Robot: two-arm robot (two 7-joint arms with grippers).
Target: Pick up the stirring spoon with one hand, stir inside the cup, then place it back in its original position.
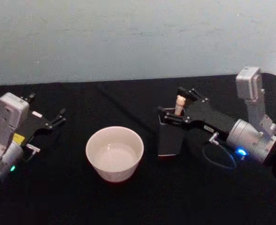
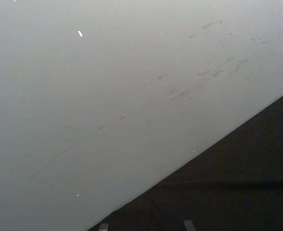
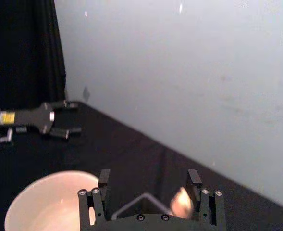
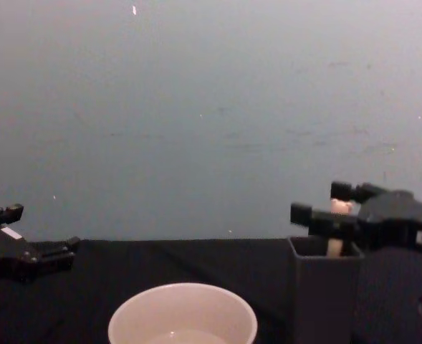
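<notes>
The right arm is stretched forward and inward from the right side, its right gripper (image 1: 176, 108) held level with the fingers spread apart. The left arm is kept low on the left side, the left gripper (image 1: 59, 118) likewise spread apart.

Cream cup (image 1: 114, 153), dark grey holder (image 1: 171, 138), beige spoon handle (image 1: 179, 104), black tablecloth (image 1: 128, 201), pale grey-blue wall (image 1: 128, 37).

Black cloth-covered table (image 1: 128, 201) against plain grey-blue wall (image 1: 128, 37), faint scuffs; dark curtain (image 3: 23, 48) at one side.
</notes>
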